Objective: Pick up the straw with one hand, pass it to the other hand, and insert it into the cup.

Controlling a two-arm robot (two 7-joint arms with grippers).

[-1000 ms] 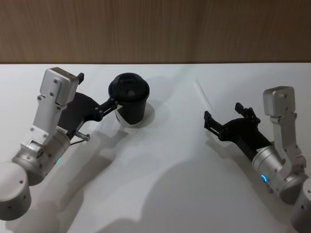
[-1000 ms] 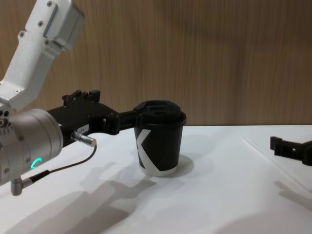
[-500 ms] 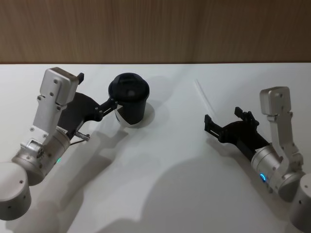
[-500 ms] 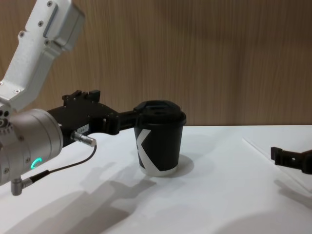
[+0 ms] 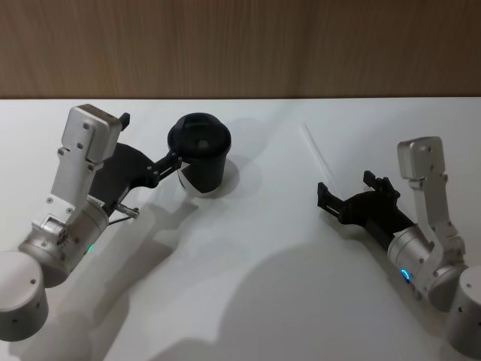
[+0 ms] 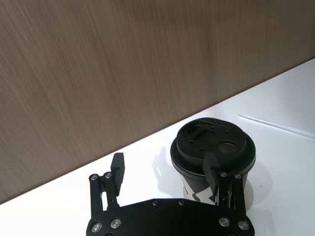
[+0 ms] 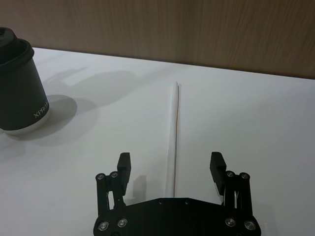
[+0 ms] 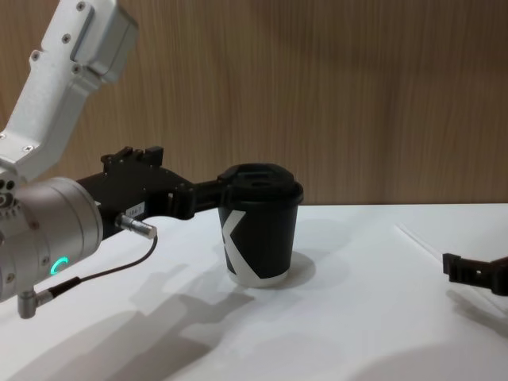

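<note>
Lying flat on the table point(image 5: 248, 286), the straw point(image 7: 173, 137) points between the right gripper's point(image 7: 170, 161) spread fingers; the left gripper point(image 6: 163, 164), likewise spread, flanks the cup point(image 8: 260, 230), marked "K" and "XPR…".

**Both grippers open, arms reaching forward**

We saw the left gripper point(image 5: 150, 140) stretched forward and toward the right from its silver left wrist point(image 8: 48, 230), where a green ring glowed. Its two black fingers point(image 6: 117, 168) stood wide apart. The right gripper point(image 7: 170, 164) was held low, pointing forward and to the left. Its fingers were likewise spread wide, and a blue light showed on the right wrist point(image 5: 413, 254).
</note>
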